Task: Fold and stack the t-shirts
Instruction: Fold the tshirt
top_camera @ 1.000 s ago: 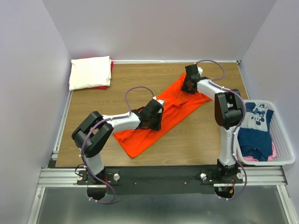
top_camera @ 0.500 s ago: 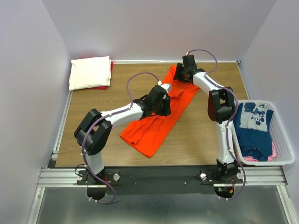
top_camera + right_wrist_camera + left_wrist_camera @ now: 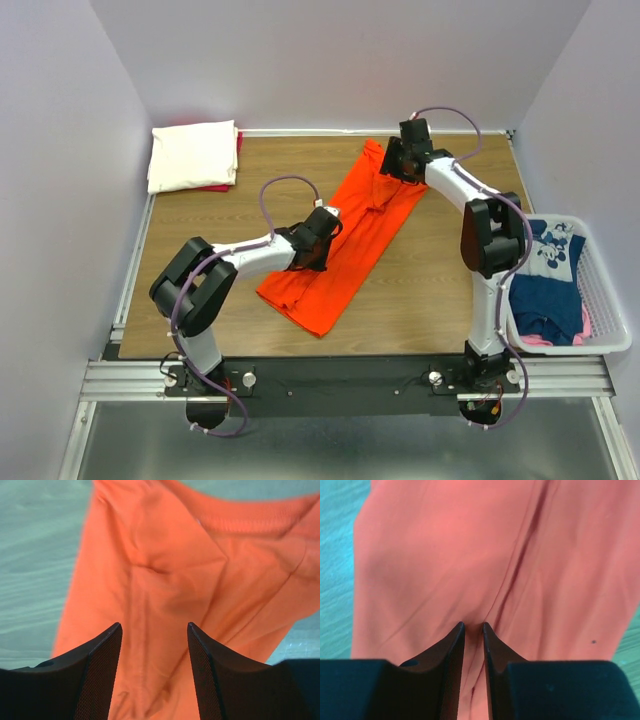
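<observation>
The bright orange t-shirt [image 3: 350,245] lies as a long folded strip, running diagonally from the near centre of the table to the far centre-right. My left gripper [image 3: 322,238] sits on the strip's left edge near its middle. In the left wrist view its jaws [image 3: 473,625] stand almost together, with a fold of the orange t-shirt [image 3: 445,555] between them. My right gripper [image 3: 392,165] is open over the far collar end. In the right wrist view it [image 3: 154,626] holds nothing above the orange t-shirt [image 3: 165,555]. A folded cream-white t-shirt [image 3: 192,155] lies on a red-pink one [image 3: 215,187] at the far left corner.
A white lattice basket [image 3: 605,300] stands off the table's right edge and holds the navy t-shirt with a white cartoon print [image 3: 545,275] and some pink cloth [image 3: 540,340]. Grey walls close in the left, back and right sides.
The far end of the orange strip was swung toward the back, so it lies steeper. My left gripper went up along it, then came back down-left. My right gripper stayed at the far end.
</observation>
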`<state>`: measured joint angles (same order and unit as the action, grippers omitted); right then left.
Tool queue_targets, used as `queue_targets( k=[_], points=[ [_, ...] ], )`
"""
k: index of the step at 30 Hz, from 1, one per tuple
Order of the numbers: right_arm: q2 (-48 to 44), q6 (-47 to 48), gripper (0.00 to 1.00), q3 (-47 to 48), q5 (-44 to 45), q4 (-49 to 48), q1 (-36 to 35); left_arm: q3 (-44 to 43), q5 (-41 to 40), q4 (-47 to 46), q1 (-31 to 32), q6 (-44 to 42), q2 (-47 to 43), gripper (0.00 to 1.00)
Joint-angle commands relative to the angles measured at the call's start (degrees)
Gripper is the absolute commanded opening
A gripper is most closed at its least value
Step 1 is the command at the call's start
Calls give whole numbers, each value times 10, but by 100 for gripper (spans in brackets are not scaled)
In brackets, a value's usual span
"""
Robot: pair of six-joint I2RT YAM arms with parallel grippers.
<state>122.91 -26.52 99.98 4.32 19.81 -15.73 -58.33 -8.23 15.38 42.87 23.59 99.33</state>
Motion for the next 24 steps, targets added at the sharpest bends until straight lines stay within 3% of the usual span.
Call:
queue_targets(
  k=[1, 13, 24],
  points=[
    [33, -7, 62, -23, 25, 16, 1, 15, -24, 4, 4, -8, -12, 28],
    [125, 35, 62, 29, 41, 19, 1, 55, 22, -32, 51, 36, 5, 26],
    [246, 96, 63, 222, 2, 21, 1, -10, 80, -83, 107, 79, 63, 26]
  ],
)
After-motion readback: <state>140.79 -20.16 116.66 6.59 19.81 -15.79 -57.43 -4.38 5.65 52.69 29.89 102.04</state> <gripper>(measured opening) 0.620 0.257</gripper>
